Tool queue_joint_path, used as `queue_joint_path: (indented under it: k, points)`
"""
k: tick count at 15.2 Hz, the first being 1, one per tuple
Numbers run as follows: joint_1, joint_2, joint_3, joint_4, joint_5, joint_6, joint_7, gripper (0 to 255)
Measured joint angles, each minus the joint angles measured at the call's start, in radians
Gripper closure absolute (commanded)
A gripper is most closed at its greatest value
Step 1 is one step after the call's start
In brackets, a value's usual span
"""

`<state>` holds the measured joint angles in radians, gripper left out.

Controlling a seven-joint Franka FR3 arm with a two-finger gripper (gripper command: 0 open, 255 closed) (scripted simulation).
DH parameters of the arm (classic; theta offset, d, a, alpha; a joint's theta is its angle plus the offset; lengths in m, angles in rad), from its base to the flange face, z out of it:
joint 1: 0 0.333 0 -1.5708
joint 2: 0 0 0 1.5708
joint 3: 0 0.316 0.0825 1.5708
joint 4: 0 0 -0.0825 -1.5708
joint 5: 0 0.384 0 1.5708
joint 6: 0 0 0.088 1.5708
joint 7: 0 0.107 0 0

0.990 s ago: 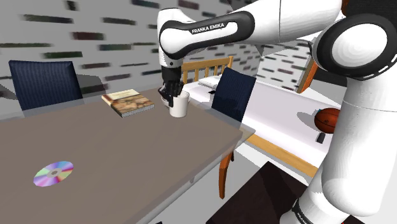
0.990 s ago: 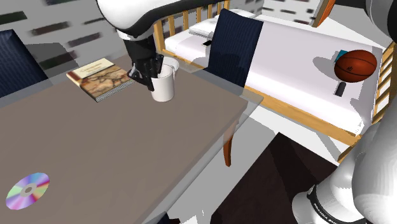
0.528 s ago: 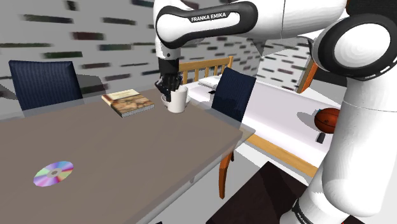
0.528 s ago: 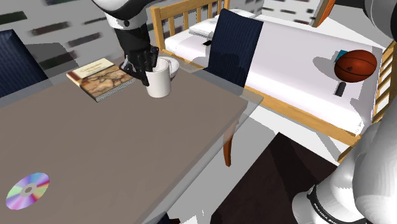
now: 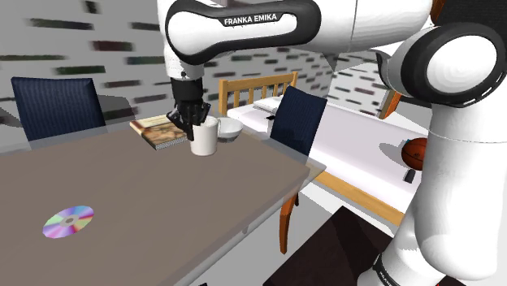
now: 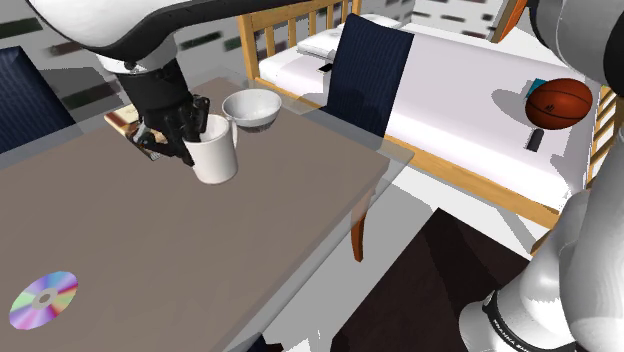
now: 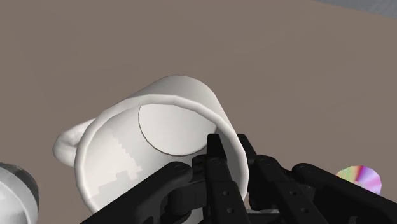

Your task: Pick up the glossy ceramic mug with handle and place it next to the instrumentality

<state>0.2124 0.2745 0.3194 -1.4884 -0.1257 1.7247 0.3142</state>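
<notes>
A glossy white mug with a handle is clasped at its rim by my black gripper, which is shut on it. In the wrist view one finger reaches inside the mug and the other presses on the outside wall. The mug hangs slightly tilted just over the brown table, near its far side. A shiny rainbow disc lies flat near the table's front corner at the shoulder view's left, well away from the mug; the second exterior view shows the disc too.
A book lies just behind the gripper, and a white bowl sits close to the mug near the table's far edge. Dark blue chairs stand at the table. A bed with a basketball lies beyond.
The gripper has carried the mug from beside the bowl toward the shoulder view's left, past the book's corner. The bowl, earlier hidden behind the mug, now shows.
</notes>
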Motion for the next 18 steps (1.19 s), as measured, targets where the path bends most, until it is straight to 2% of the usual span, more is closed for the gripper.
queue_joint_path:
  k: [10,14,15,18]
  points:
    - [0.191,0.196,0.051,0.278,-0.072,-0.105,0.210,255]
    - [0.301,0.329,0.055,0.501,-0.113,-0.201,0.280,255]
    - [0.317,0.349,0.055,0.524,-0.119,-0.204,0.291,255]
    - [0.312,0.343,0.056,0.474,-0.118,-0.162,0.301,255]
